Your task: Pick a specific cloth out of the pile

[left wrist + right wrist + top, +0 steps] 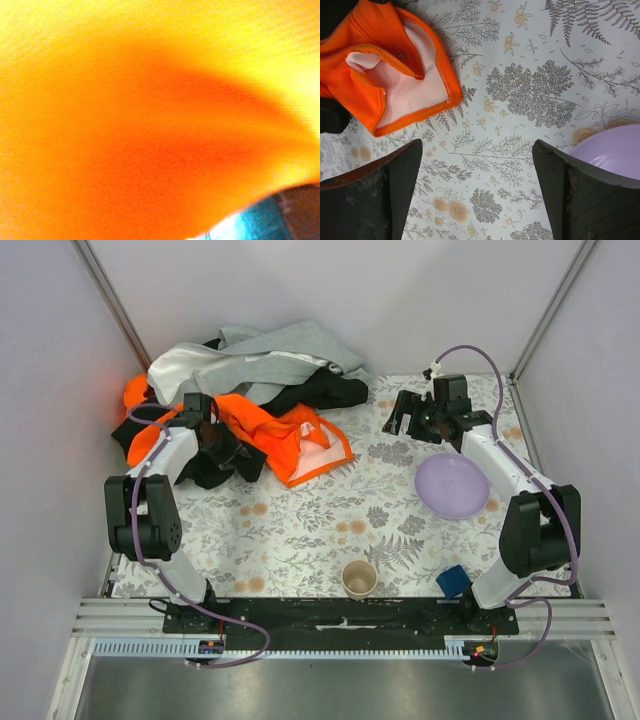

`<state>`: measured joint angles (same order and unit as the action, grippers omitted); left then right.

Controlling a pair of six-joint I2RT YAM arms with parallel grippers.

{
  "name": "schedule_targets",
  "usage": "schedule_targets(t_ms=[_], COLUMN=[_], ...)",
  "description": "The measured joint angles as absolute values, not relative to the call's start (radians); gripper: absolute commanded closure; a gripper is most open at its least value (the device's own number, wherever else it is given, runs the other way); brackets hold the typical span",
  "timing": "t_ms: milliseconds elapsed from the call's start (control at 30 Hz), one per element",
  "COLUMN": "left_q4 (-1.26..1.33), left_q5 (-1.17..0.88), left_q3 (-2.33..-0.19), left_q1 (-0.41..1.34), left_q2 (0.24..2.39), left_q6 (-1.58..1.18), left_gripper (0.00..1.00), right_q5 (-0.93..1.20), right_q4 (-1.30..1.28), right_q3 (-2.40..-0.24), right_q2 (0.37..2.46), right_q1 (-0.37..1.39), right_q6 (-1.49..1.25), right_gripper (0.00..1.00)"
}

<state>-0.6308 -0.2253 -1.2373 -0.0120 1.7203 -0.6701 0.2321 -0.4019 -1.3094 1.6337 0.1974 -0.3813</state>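
- Our left gripper (203,423) is down in the pile (262,368), at its near left side, among orange and black folds.
- Whether its jaws are spread or pinching fabric we cannot tell: from above the fingers are buried, and the left wrist view shows only blurred, glaring orange cloth pressed close to the lens.
- The orange garment (292,436) with pale trim spreads from the pile toward the middle of the table (330,530); a grey garment (285,348) lies across the top, at the far left.
- The yellow-green cloth we cannot make out in any view; it may be hidden under the heap.
- Our right gripper (476,150) hovers above the bare table, fingers spread wide and holding nothing, with the purple plate (615,150) just beside its right finger.
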Motion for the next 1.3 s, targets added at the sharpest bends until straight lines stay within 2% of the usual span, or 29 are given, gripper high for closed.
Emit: schedule_targets(t_ms=[333,500,667,833,967,1300], left_q4=[-0.576,-0.571,-0.585,-0.638,-0.644,-0.620], left_q5=[-0.233,-0.151,-0.097,-0.111,-0.168,-0.237], left_q3=[-1.592,-1.773,-1.835,-1.839,-1.808,-1.443], left_q1=[0.022,0.000,-0.097,-0.221,-0.257,-0.125], left_q2=[1.730,1.774,1.845,1.916,1.903,1.557], left_q6=[-0.548,-0.496,-0.491,-0.503,-0.514,-0.532], left_gripper=[0.52,0.46,0.38,0.25,0.19,0.07], right_q5=[0.230,0.227,0.223,0.220,0.216,0.208], right_q4=[-0.429,-0.471,-0.488,-0.497,-0.511,-0.535], right_q3=[-1.315,-1.381,-1.488,-1.586,-1.650,-1.713], right_q2=[1.619,1.620,1.650,1.730,1.811,1.894], right_q1=[0.205,0.244,0.330,0.451,0.532,0.548], right_q6=[-0.347,-0.335,-0.329,-0.326,-0.327,-0.329], right_gripper=[0.02,0.02,0.02,0.02,0.02,0.02])
